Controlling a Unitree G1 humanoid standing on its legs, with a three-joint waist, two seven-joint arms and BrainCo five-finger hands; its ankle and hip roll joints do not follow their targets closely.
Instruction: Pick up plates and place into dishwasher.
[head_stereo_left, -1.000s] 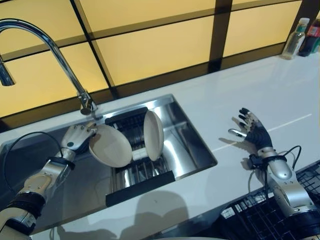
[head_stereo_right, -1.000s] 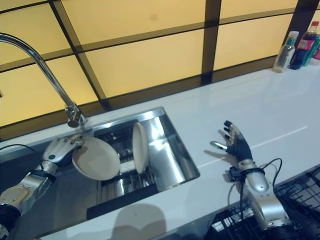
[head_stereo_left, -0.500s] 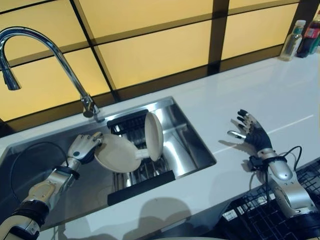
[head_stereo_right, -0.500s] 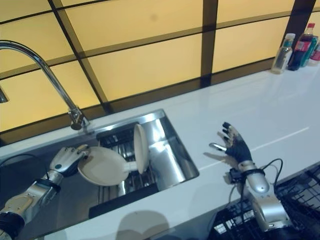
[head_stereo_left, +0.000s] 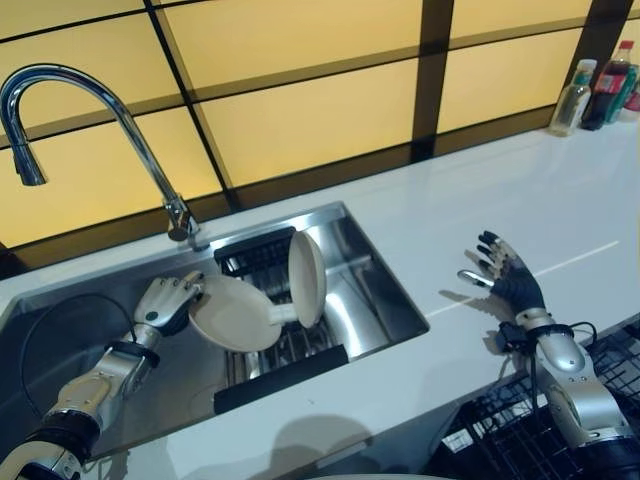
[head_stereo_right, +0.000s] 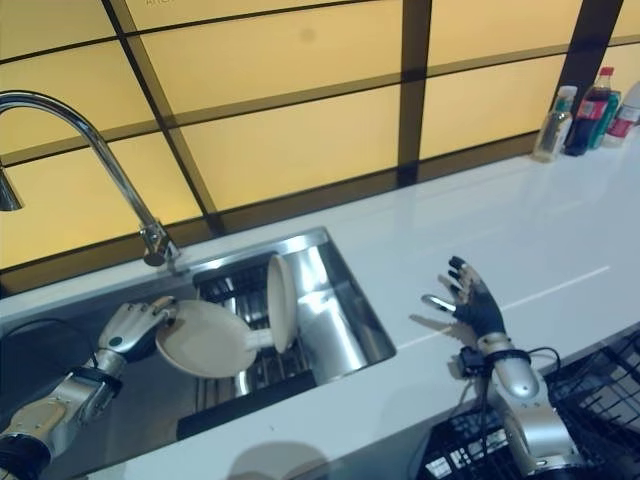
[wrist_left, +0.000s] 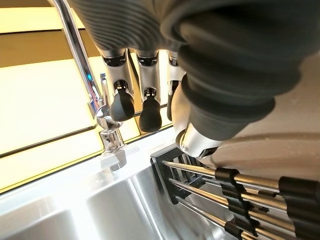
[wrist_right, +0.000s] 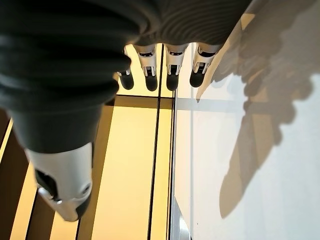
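So the left hand (head_stereo_left: 165, 300) is down inside the sink (head_stereo_left: 375, 275), fingers and thumb pinched on the rim of a cream plate (head_stereo_left: 235, 313). It's got that plate tipped at a slant over the dark rack (head_stereo_left: 275, 350) that sits in the sink, with the held edge on the side toward the faucet (head_stereo_left: 120, 120) and the far edge nearly up against a second plate (head_stereo_left: 307, 279). That second plate stands upright on its edge in the rack, a bit further from the faucet than the held one. I can't tell if the two plates actually touch; they're right next to each other at least. From the left wrist view you can see the dark fingertips (wrist_left: 122, 104) curled over with the rack's bars (wrist_left: 210, 185) right under them and the faucet base just beyond.

The right hand (head_stereo_left: 508, 280) is well away from the sink, hovering over the white table (head_stereo_left: 500, 190) with fingers spread and straight, holding nothing. A black wire basket (head_stereo_left: 510, 435) sits below the table edge near that arm. A few bottles (head_stereo_left: 590, 90) stand at the far end of the table, against the yellow panelled wall (head_stereo_left: 300, 110), a long way from the sink.
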